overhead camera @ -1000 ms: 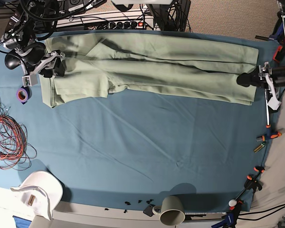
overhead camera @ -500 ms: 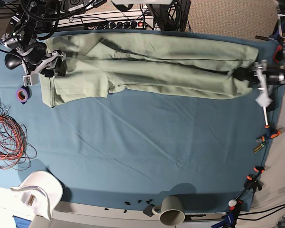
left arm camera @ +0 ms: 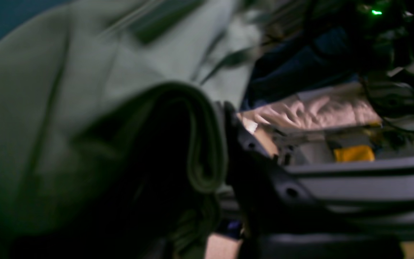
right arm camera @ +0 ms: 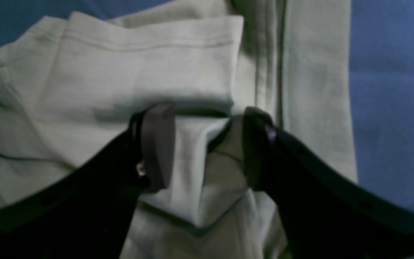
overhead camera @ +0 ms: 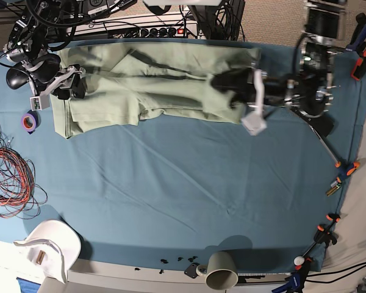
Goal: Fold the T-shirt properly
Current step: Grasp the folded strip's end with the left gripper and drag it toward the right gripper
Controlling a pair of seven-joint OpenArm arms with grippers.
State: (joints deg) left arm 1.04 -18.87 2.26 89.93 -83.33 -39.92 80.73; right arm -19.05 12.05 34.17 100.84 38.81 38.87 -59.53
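Blue cloth [overhead camera: 171, 183] covers the desk. Coil of red wires [overhead camera: 9, 177] at left edge; purple tape roll [overhead camera: 28, 122] above it. White chair [overhead camera: 52, 247] lower left. Grey-green mug [overhead camera: 220, 270] bottom centre. Orange clamps [overhead camera: 341, 177] along right edge. Power strip [overhead camera: 152, 30] top.

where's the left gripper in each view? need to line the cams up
Base: left gripper, upper middle-right, shut on the T-shirt hem.
Left wrist: one finger lower centre, folded hem beside it.
Right wrist: not in it.
Shared landmark: the T-shirt.
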